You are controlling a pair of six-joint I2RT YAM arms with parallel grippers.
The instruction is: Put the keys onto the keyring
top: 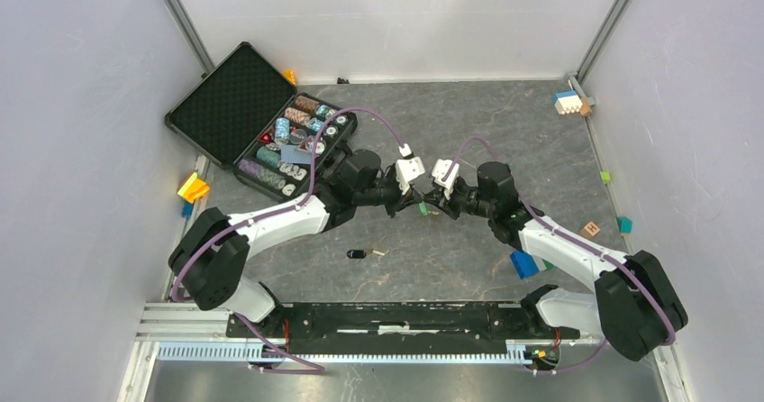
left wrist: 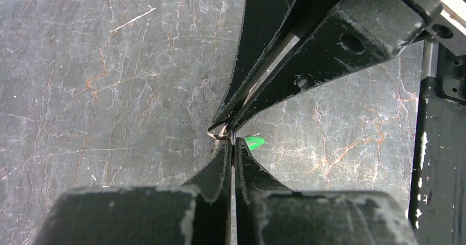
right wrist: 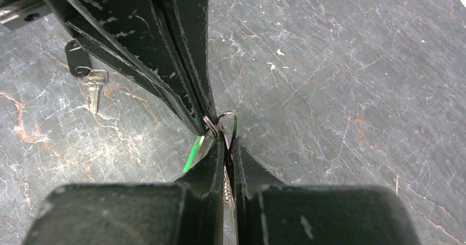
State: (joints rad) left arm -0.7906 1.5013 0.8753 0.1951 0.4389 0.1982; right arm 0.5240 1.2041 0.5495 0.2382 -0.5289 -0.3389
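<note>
Because both tools meet tip to tip above the grey marbled table (left wrist: 82, 91), I judge that the slightest twist could undo this. My left tool (left wrist: 233, 150) is pinched fully narrow. If it rolls or pulls away unevenly, the small metal key with the bright green plastic head (left wrist: 254, 142) could slip free and drop to the table. The thin round silver wire keyring (right wrist: 225, 118) is so slight that levering it between two rigid tips could bend it or flick it out of the grip. My right tool (right wrist: 225, 146) is nearly closed on the keyring's bunch: a toothed brassy key blade shows inside its narrow gap. If that grip slackens, the whole bunch falls.

As to position, the second key, with a black plastic fob (right wrist: 74, 51), lies on the table well apart from both tools. The keyring sits right at the meeting point, its loop touching the left tool's tip and standing just above the right tool's tips. The green head pokes out just beside those tips. I cannot tell whether the left tool grips the green key's blade or the ring itself, nor whether that key is threaded on yet.
</note>
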